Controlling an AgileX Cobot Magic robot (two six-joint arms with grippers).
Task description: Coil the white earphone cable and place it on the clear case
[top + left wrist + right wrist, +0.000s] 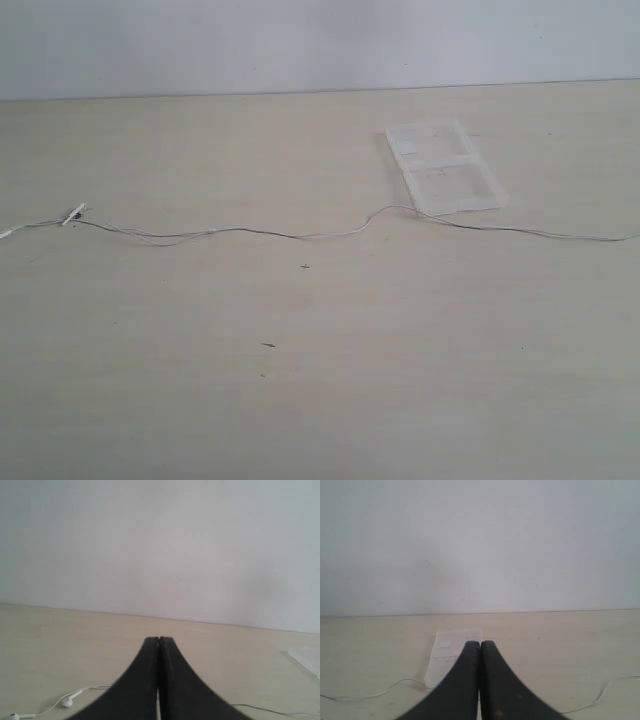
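The white earphone cable (300,236) is very thin and lies flat and stretched out across the worktop (320,400), so a pinch could close on nothing or let the wire slip out. It runs right along the near corner of the clear case (445,168), and the case looks light, so a tug on the wire could drag or turn it. A loose coil may also spring open and slide off the smooth lid.

The left claw (158,640) has its jaws pressed together on nothing. The earbuds (67,701) lie on the worktop close to it, untouched. The right claw (480,644) is likewise closed and empty. The case sits just beyond its tips, and the wire passes out of sight behind its jaws. Neither claw shows in the exterior view.
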